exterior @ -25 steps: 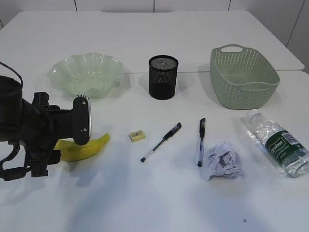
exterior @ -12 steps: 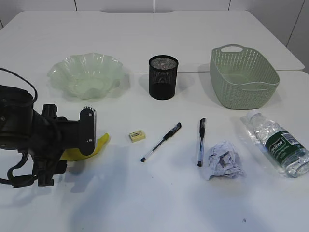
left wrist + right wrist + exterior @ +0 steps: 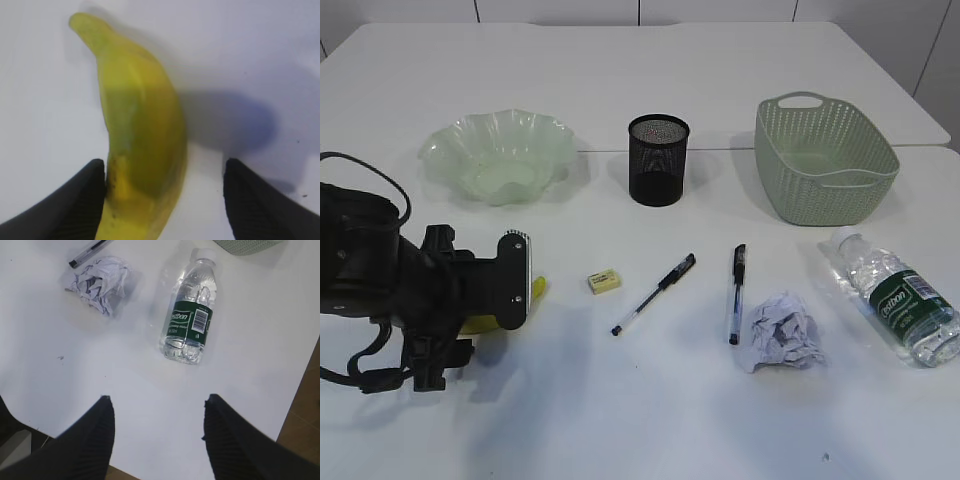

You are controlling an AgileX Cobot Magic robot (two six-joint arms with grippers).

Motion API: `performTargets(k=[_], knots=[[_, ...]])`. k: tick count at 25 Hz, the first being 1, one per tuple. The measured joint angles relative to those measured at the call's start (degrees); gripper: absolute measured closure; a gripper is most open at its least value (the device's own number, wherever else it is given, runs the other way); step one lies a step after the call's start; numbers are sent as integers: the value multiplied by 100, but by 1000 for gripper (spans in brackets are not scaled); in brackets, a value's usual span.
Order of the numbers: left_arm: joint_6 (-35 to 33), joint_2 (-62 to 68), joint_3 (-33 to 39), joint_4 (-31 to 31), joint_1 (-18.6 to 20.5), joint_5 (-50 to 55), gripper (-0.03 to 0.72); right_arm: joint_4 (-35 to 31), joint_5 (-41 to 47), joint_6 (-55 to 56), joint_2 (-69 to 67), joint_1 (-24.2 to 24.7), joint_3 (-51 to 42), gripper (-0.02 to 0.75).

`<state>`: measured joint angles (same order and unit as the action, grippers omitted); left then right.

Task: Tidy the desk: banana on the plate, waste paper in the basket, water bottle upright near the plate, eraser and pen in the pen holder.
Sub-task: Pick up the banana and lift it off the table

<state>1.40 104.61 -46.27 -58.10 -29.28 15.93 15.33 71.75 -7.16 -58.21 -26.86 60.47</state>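
L end effector [image 3: 165, 200] released, straddling banana [image 3: 140, 145]; R end effector [image 3: 157, 440] released above table [image 3: 150, 390].

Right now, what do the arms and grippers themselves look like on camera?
The left arm is bulky matte black, with looping black cables and a silver-edged plate near the wrist. The left gripper and right gripper have broad black fingers; the right's look finely ribbed.

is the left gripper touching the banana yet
Touching on one side. In the left wrist view, one finger of the open left gripper presses against the banana; the other finger stands clear, with bare table between.
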Motion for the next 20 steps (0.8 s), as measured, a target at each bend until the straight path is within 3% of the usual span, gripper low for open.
performTargets(k=[20], knots=[[0, 221, -106, -65, 0, -165, 188, 0, -13, 0, 0, 0, 0, 308]])
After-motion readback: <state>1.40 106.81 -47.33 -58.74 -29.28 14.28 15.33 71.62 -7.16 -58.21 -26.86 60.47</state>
